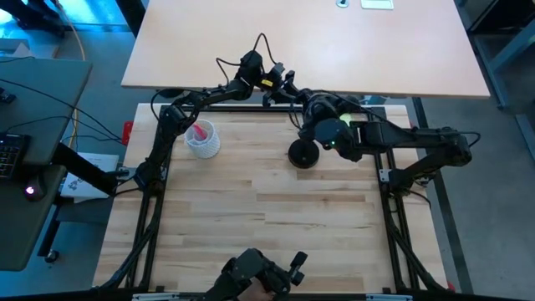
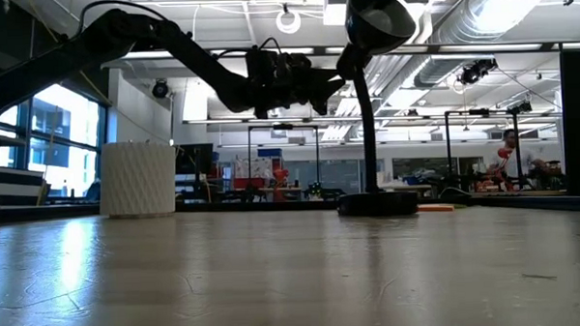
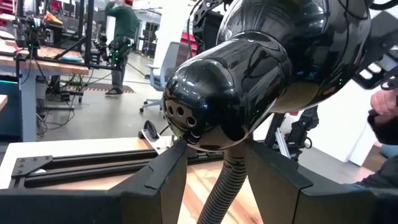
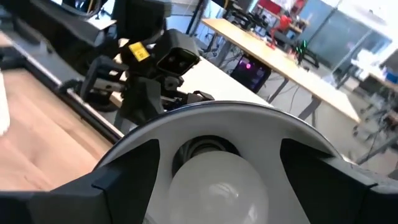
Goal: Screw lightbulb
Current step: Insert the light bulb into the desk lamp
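The black desk lamp stands on its round base (image 1: 303, 155) near the table's far edge, and its gooseneck (image 2: 367, 122) rises to the glossy head (image 3: 249, 81). The white lightbulb (image 4: 217, 186) sits inside the head's white reflector, in front of the socket (image 4: 205, 149). My right gripper (image 4: 219, 152) is open, level at the head's mouth, one finger on either side of the bulb with a narrow gap at each side. My left gripper (image 1: 291, 89) reaches in from the far left and is shut on the lamp behind the head. My left gripper pinches the lamp between its two fingers (image 3: 168, 180) where the gooseneck meets the rear of the head (image 3: 221, 158). The fingers come in level from the table's left and lie across the neck. The lamp stays upright on its base, the head just beyond the fingertips.
A white ribbed cup (image 1: 202, 138) with pink items stands left of the lamp. A second, lighter table (image 1: 301, 42) lies beyond the far edge. Dark equipment (image 1: 259, 276) sits at the near edge. A person (image 3: 121, 43) stands in the room behind. The table's middle is bare wood (image 1: 276, 217).
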